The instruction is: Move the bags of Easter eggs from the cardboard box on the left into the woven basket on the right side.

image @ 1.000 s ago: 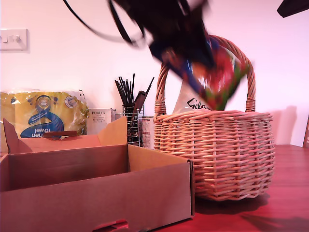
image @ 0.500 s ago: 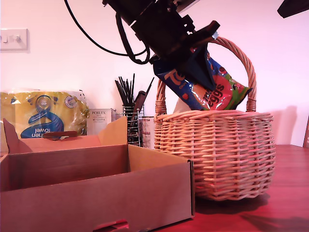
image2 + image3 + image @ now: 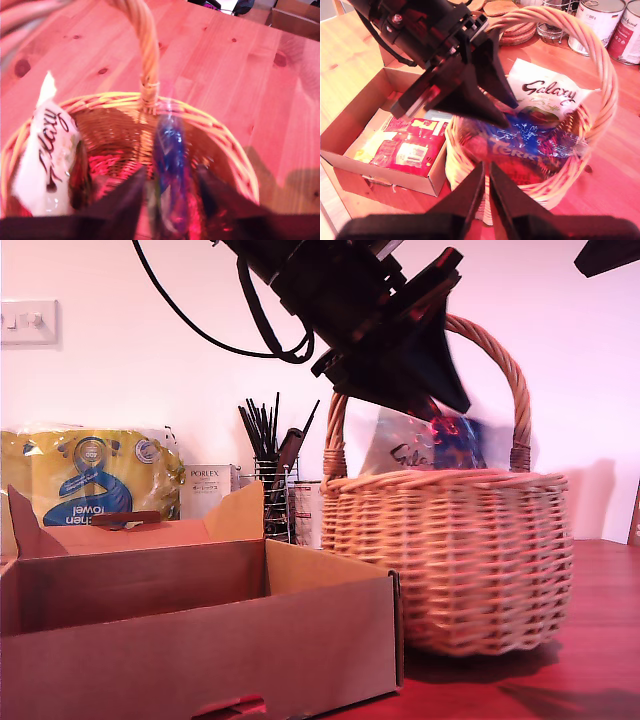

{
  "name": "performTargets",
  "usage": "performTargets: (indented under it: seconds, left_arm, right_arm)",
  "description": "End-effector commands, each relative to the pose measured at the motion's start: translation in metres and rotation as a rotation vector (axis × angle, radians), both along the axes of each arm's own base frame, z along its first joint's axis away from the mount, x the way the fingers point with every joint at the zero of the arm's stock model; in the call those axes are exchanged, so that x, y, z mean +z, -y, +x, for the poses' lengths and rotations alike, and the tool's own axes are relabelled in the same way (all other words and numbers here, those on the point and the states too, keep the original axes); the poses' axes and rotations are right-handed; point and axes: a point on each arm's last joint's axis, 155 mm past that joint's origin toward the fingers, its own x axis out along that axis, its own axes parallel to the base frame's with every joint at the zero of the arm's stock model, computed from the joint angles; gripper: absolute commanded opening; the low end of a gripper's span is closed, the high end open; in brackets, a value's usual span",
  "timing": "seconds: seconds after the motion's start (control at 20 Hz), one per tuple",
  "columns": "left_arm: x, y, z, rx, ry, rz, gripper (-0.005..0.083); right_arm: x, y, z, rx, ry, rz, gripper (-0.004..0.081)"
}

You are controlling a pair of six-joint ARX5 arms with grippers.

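My first claw (image 3: 167, 192) hangs released above the woven basket (image 3: 235, 150), the Terry's bag (image 3: 170, 155) dropping just below it beside the Galaxy bag (image 3: 42, 150), so I should lift straight, clear of the handle (image 3: 145, 45).

At the exterior view's left edge I see a yellow kitchen towel pack (image 3: 90, 478) standing against the pale wall, with a white light switch (image 3: 27, 321) in the upper left of the frame. Just beside the pack sits a small white Porlex box (image 3: 205, 490), and next to that a silvery wire utensil holder (image 3: 272, 498) full of dark utensils. Two tins (image 3: 590, 25) show in the second wrist view. The tabletop (image 3: 600, 640) is reddish wood.
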Motion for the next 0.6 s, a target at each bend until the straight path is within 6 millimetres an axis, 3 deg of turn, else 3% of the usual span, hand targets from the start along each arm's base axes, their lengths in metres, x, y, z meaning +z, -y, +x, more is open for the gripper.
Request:
performTargets:
  seconds: [0.0,0.15,0.25,0.4,0.55]
  left_arm:
    - [-0.015,0.001,-0.002,0.006,-0.013,0.025,0.0447]
    - [0.005,0.002,0.006,0.029,0.026,0.009,0.0380]
    - [0.026,0.000,0.006,0.034,0.043,-0.005,0.0254]
    - [0.054,-0.012,-0.004,0.013,0.072,0.003,-0.0002]
    - [0.071,-0.034,-0.020,0.009,0.075,0.030,-0.0023]
  right_arm:
    - [0.008,-0.002,-0.001,0.011,0.018,0.011,-0.0013]
    - [0.007,-0.002,-0.002,0.011,0.010,0.008,-0.0013]
    - [0.006,-0.002,-0.002,0.011,0.008,0.007,-0.0013]
    - [0.007,-0.002,-0.002,0.012,0.011,0.006,-0.0013]
    - [0.007,-0.002,-0.001,0.015,0.017,0.001,-0.0013]
